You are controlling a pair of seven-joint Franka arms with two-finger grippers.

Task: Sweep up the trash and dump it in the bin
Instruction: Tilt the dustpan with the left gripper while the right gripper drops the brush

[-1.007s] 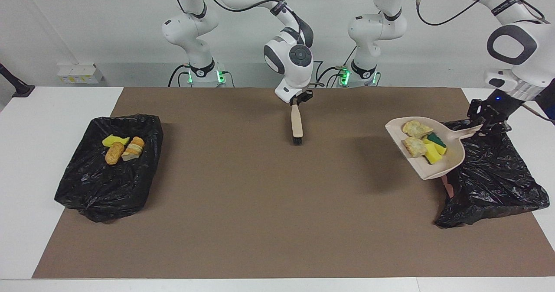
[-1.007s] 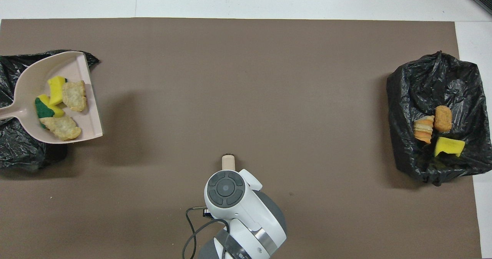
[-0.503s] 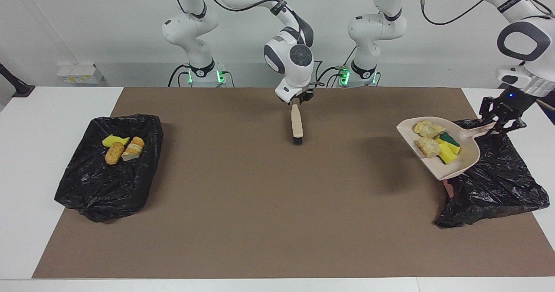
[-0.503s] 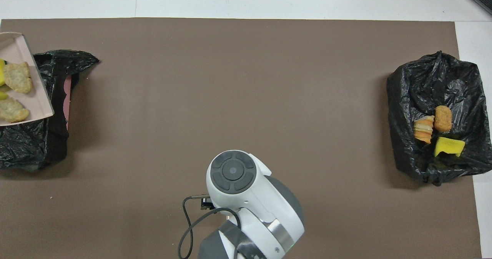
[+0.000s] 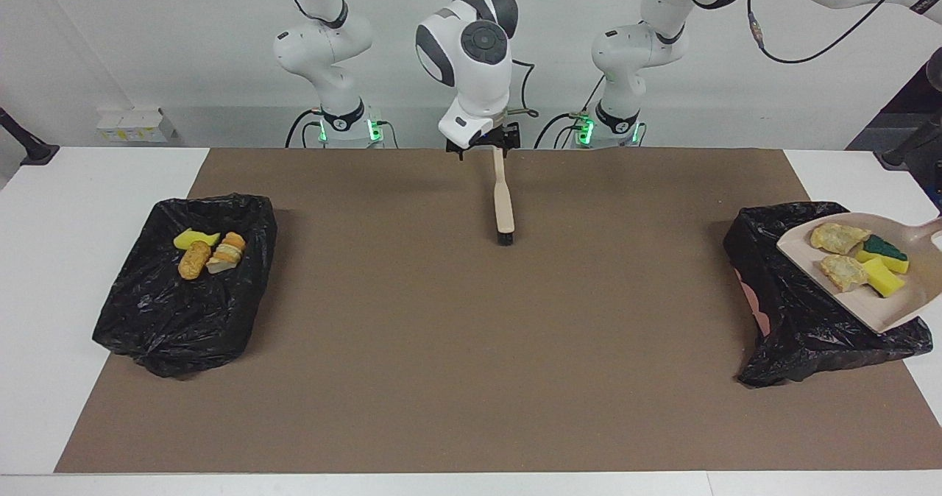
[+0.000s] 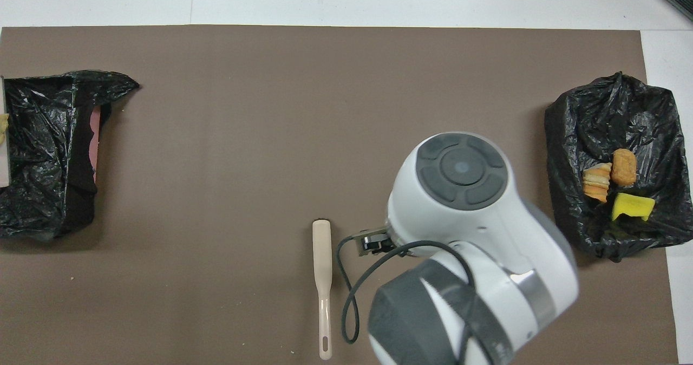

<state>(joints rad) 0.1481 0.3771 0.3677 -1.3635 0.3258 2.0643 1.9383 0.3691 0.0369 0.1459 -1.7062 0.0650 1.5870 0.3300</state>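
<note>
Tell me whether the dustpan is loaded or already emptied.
Loaded: the dustpan, over the black bin at the left arm's end, carries four trash pieces, undumped.

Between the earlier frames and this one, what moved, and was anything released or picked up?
The right gripper let go of the beige black-bristled brush, opened and lifted clear; the brush lies flat on the brown mat. The beige dustpan, with its four trash pieces, was carried toward the left arm's end and now hangs over the black-lined bin there; its gripper is out of frame. The other bin and its three pieces stayed put.
</note>
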